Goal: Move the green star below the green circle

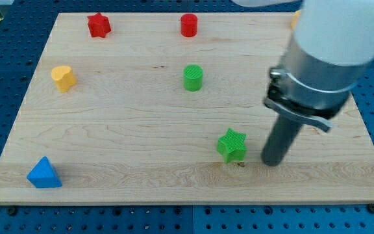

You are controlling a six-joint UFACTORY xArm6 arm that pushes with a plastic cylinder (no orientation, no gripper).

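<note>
Wooden table [109, 130]: green star [232, 144] sits near-right of green circle [193, 77], not yet below. Tip [272, 161] just right of star. No fingers; rod only.

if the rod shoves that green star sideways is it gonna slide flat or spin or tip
The green star looks squat and flat-bottomed, so it will probably slide rather than tip. Its pointed outline suggests it may spin if my tip, now just to its right in the view, meets a point off-centre. The wooden board looks smooth, so it should slide readily.
</note>
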